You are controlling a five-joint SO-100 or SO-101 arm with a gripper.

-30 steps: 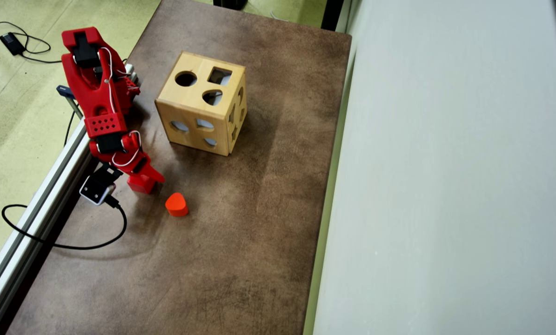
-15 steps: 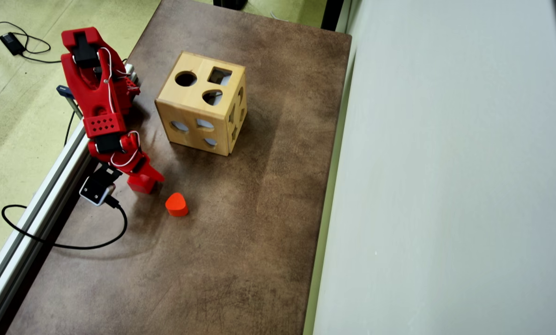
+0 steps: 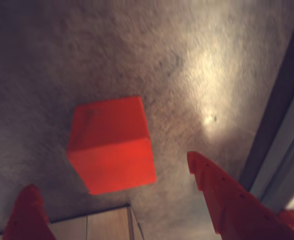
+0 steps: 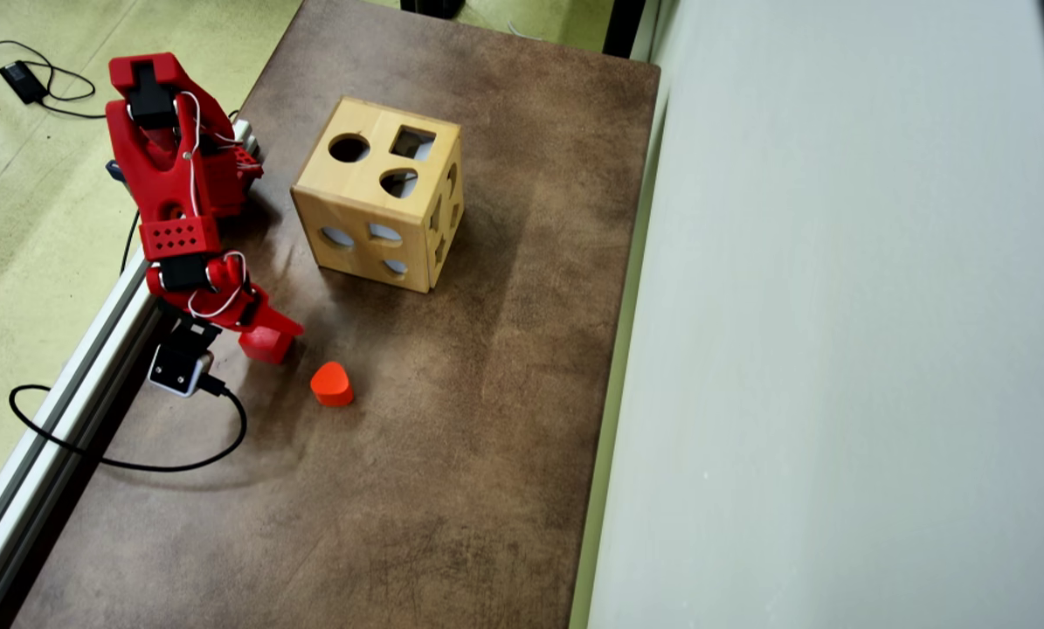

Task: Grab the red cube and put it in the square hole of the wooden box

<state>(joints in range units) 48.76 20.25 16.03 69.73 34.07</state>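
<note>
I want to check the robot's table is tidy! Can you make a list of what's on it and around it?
Surface: brown mottled table, no spills seen.
Job's things: red cube on the table, ahead of the gripper; wooden box upright, square hole on top, unblocked.
Clutter: orange rounded-triangle block beside the cube.
Gripper: gripper open, fingers apart, not touching the cube.
Cables: black cable looping over the table edge; white wires on the arm.
Surroundings: metal rail on the left in the overhead view, pale wall on the right.
</note>
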